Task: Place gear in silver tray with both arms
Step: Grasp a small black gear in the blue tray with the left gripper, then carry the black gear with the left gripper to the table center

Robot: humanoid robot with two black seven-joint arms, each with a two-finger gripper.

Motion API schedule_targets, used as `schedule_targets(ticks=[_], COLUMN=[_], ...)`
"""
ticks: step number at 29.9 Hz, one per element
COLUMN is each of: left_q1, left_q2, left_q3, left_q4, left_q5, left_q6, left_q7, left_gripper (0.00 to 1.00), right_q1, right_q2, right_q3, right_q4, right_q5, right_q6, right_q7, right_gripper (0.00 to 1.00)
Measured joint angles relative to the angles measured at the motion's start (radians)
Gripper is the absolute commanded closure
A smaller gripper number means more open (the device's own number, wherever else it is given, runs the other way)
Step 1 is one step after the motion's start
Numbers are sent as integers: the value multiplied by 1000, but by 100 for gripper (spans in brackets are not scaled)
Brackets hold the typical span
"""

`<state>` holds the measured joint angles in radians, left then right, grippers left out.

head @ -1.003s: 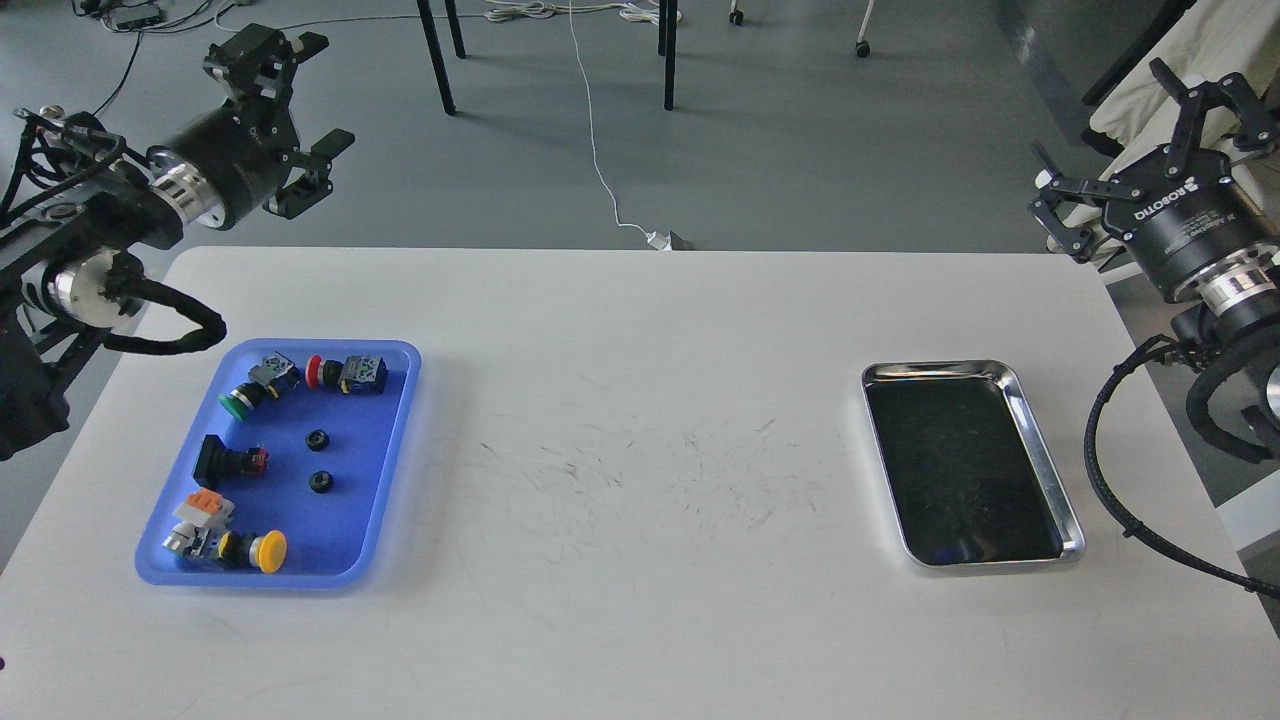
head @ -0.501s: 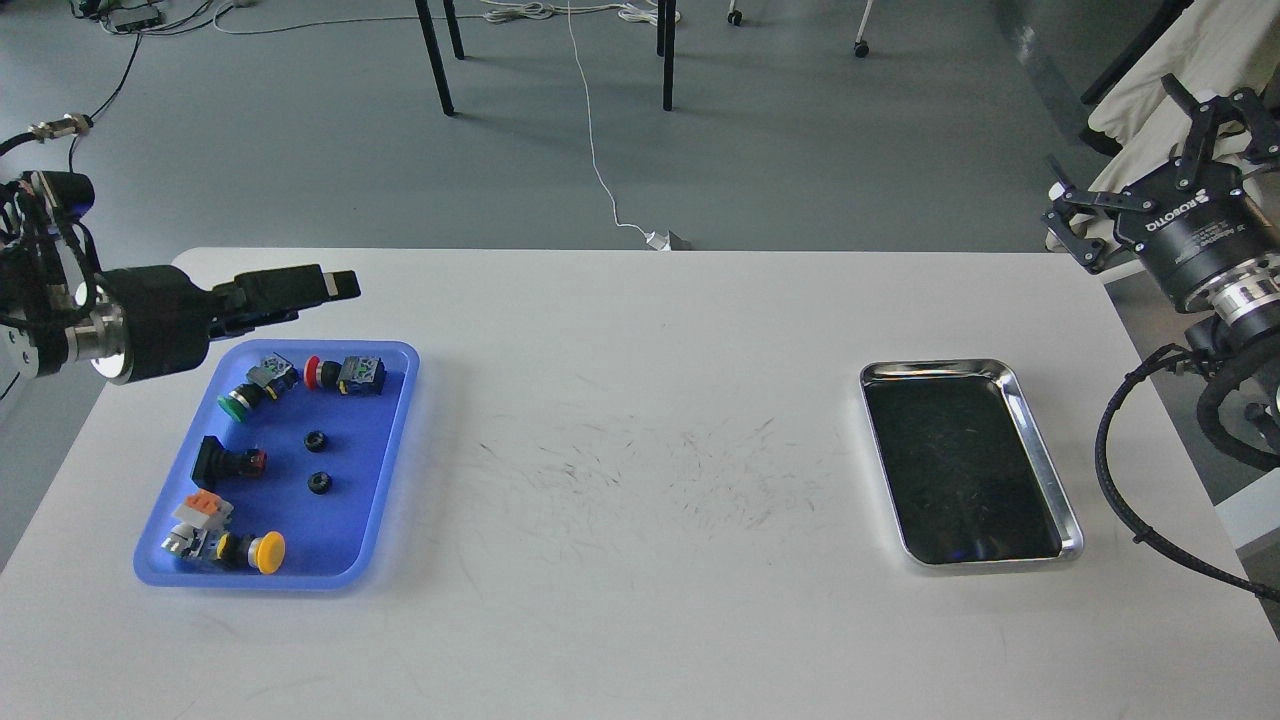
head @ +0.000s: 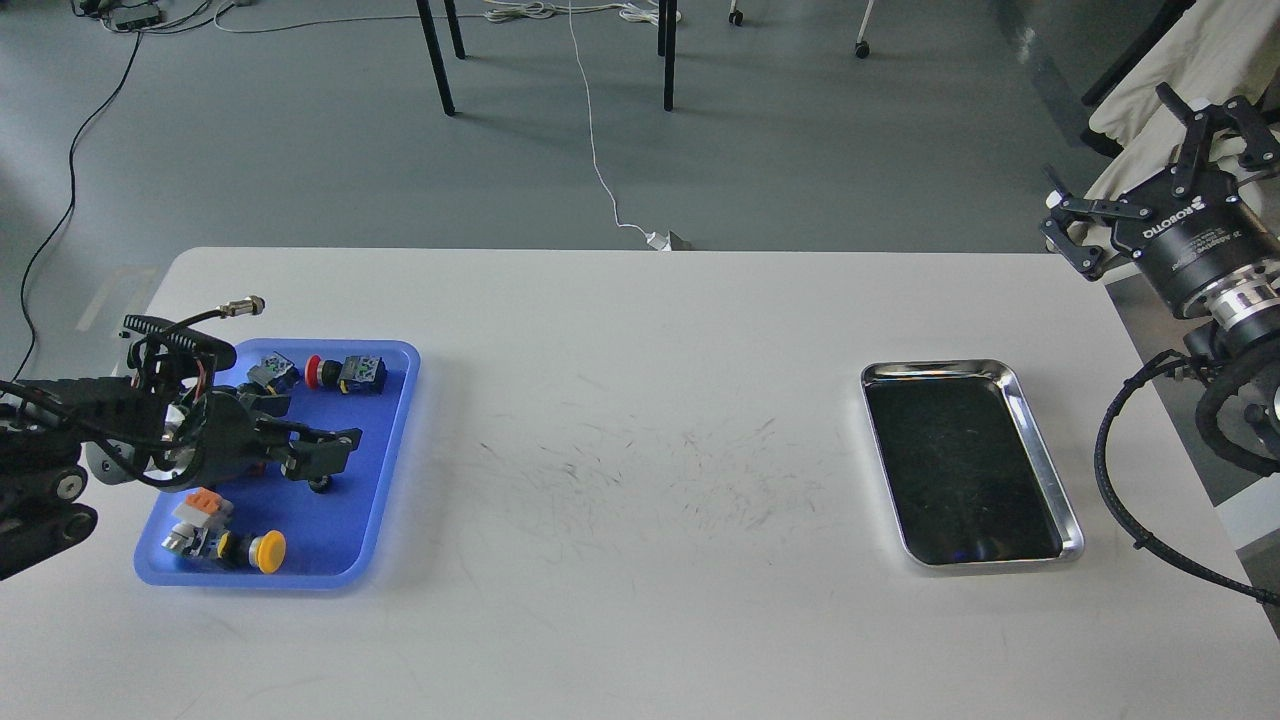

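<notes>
- At the lower left of the frame, the blue tray [head: 380,520] is sitting on the white table [head: 640,620], with a yellow push-button [head: 268,548] and an orange-topped switch block [head: 200,508] lying at its near end.
- Just above these, at middle left, the left gripper [head: 315,450] is hanging low over the blue tray, pointing toward the right of the frame; its fingers look set apart, but the view is too dark and oblique to judge the gap, so its opening cannot be told.
- A small black gear [head: 321,485] is peeking out right under the fingertips, on the lower side of them; whether the fingers are touching it cannot be told. A second gear may be hiding under the gripper.
- Judged from this, the left arm is the nearer one by far, and the coming move is turning on a short drop onto the gear directly beneath.
- At the far end of the blue tray, a red button [head: 314,371] is lying beside further switches.
- At middle right, the silver tray [head: 1040,440] is lying empty, its long axis running near to far, well apart from the gear across the whole table.
- At the upper right, the right gripper [head: 1150,160] is hovering beyond the table edge with its fingers spread wide, holding nothing, near the silver tray and far from the gear.
</notes>
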<state>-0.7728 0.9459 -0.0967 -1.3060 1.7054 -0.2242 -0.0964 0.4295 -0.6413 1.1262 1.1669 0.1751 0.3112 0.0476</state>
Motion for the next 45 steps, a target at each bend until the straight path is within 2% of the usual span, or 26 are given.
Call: schedule_targets(ticks=[7,12,19,21,23,24,26,30,39,42,45], left_q1=[42,54,62,63,65,66,68,69,59,23,-79], left_q2=[-58,-96,-116,-119,-121,-121,-121,-121,-90,-32,15], left_q3=[1,1,1,1,1,2,2,2,-1,-11,-18], left_q4=[104,163,217,223,228,229,231,231,199,121,-12], left_q5=[49,50,51,51,51,51,56,63,62,56,52], left_q6=[43,56,72,72,73,73,74,69,43,28,-19], left_q7=[-6,-10,-18,-19,-21,-22,-24,-28,-53,-54,-43], left_gripper=[10,28,39,49,55,61,81,93,95,95,95], right_q1=[0,-3,-4,-4,-5,-5,-5,-4,-3,-3,-3], right_q2=[-4,-4,-4,-3,-1,0,0,1,2,2,0], right_q3=[1,1,-2,-3,-3,-3,-1,0,3,6,6], right_q4=[1,0,0,0,0,0,0,0,1,1,0], right_q5=[1,1,1,1,1,1,1,1,1,1,1], right_q6=[-1,0,0,0,0,0,0,0,0,0,0], right_q7=[0,0,0,0,0,0,0,0,0,0,0], right_gripper=[1,1,1,1,1,1,1,1,1,1,1])
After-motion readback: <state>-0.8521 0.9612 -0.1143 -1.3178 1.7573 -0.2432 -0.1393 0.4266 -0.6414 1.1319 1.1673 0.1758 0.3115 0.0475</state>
